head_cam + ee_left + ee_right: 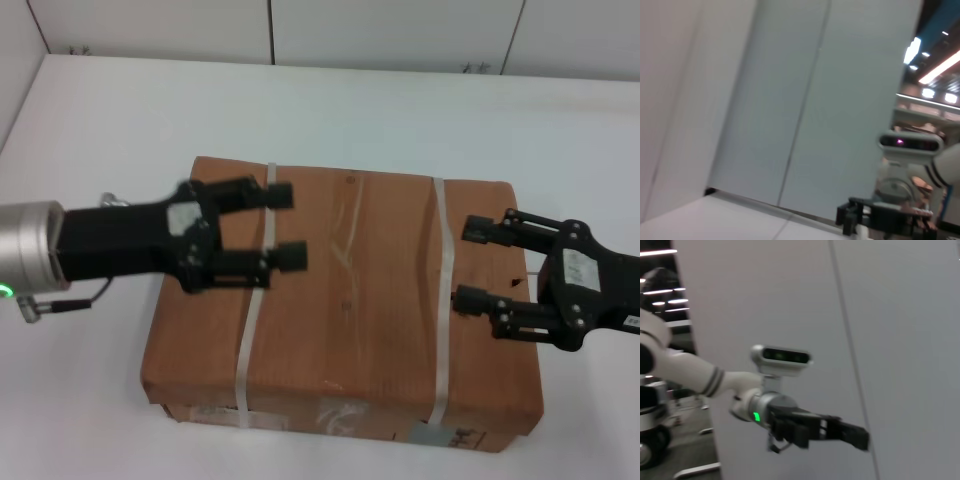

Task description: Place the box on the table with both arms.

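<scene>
The box, a flat brown carton with two whitish straps and labels on its near side, lies on the white table. My left gripper is open and empty over the box's left part, its fingertips just right of the left strap. My right gripper is open and empty over the right part, just right of the other strap. Neither holds the box. The left wrist view shows the right gripper far off. The right wrist view shows the left gripper and its arm.
A white panelled wall runs along the table's far edge, and another wall meets it at the far left. Bare tabletop lies behind and left of the box. A thin cable hangs under the left arm.
</scene>
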Tool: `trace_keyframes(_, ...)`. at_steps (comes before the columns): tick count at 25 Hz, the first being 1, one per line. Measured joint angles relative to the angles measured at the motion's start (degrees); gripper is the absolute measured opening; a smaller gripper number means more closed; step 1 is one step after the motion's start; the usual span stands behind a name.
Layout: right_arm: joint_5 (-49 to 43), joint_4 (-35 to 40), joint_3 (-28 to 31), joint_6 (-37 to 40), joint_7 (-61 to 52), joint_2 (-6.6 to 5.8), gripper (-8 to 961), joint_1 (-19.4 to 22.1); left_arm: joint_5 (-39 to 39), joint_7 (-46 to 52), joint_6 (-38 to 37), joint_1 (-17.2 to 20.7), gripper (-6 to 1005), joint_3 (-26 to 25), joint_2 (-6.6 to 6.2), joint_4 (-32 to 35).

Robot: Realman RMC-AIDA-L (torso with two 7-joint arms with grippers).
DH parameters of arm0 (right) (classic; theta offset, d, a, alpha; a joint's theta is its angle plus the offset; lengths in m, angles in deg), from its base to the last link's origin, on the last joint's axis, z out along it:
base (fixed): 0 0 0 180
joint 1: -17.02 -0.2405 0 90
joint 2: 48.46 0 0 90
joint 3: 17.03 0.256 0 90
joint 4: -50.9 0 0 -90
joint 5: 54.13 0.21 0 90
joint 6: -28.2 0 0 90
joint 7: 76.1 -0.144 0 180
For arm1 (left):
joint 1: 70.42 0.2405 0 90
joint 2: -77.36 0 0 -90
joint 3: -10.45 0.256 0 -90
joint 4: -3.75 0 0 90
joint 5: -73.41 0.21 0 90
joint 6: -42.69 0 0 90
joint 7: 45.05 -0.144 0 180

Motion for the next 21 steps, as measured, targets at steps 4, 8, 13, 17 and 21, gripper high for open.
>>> trace_keyframes(4, 0.1, 0.3, -2.3, 1.3, -0.3, 0.00, 801, -1.9, 1.8, -0.1, -0.7, -0.5, 847, 0.0, 0.51, 0.2)
trace_keyframes(8, 0.1, 0.6, -3.4, 1.5, -0.4, 0.00, 801, -2.5, 1.8, -0.1, -0.9, -0.6, 847, -0.1, 0.53, 0.3)
trace_keyframes(13, 0.2, 1.4, -3.5, 1.5, -0.4, 0.00, 801, -2.8, 1.4, -0.3, -0.9, -0.6, 847, -0.6, 0.66, -0.1)
trace_keyframes(17, 0.2, 1.4, -3.4, 1.2, -0.4, 0.00, 801, -3.0, 1.8, -0.4, -0.7, -0.5, 847, -1.5, 0.97, -0.1)
trace_keyframes(21, 0.3, 1.4, -3.4, 1.1, -0.4, 0.00, 801, -2.8, 1.8, -0.6, -0.7, -0.4, 847, -1.6, 1.06, -0.2)
